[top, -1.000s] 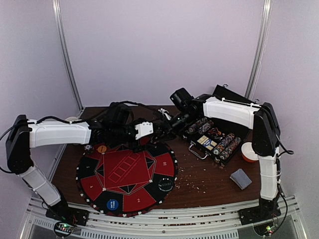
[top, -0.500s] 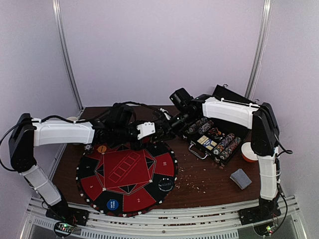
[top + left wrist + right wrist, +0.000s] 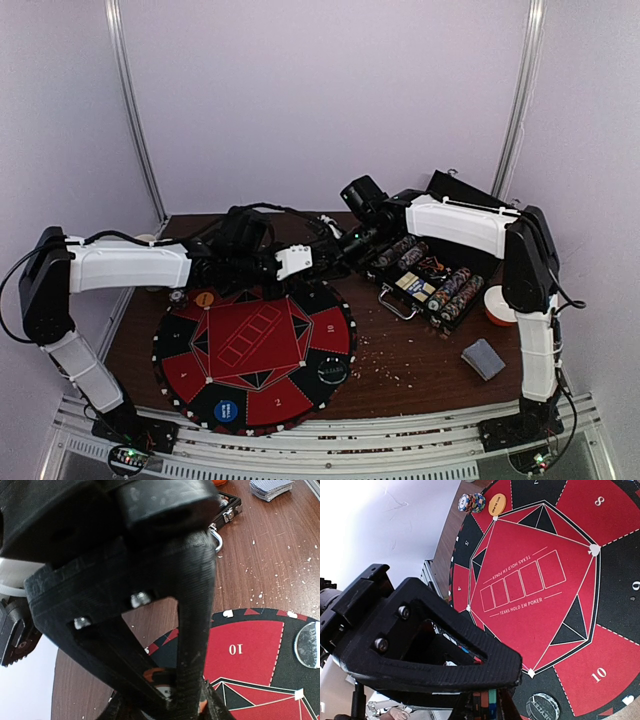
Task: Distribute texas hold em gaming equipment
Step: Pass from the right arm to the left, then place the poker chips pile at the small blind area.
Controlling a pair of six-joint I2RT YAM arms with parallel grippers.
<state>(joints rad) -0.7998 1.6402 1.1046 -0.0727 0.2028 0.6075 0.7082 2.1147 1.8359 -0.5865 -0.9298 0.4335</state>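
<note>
Black-fingered, your right tool (image 3: pixel 487 695) is clenched on a stack of striped poker chips (image 3: pixel 490 706) above the mat's (image 3: pixel 255 345) far edge. Your left tool (image 3: pixel 167 696) sits narrowed around an orange-and-white chip (image 3: pixel 158 686); you cannot tell if it grips. Grey-blue cards (image 3: pixel 484 358) lie near right on the brown table (image 3: pixel 420 350), pale walls (image 3: pixel 320 100) around.

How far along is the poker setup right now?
Done: yellow disc, blue disc, dealer disc and one chip stack sit at the mat. In hand: the right claw, shut on what look like chips, meets the left claw. Remaining: chip rows in the case, plus the card pile.
</note>
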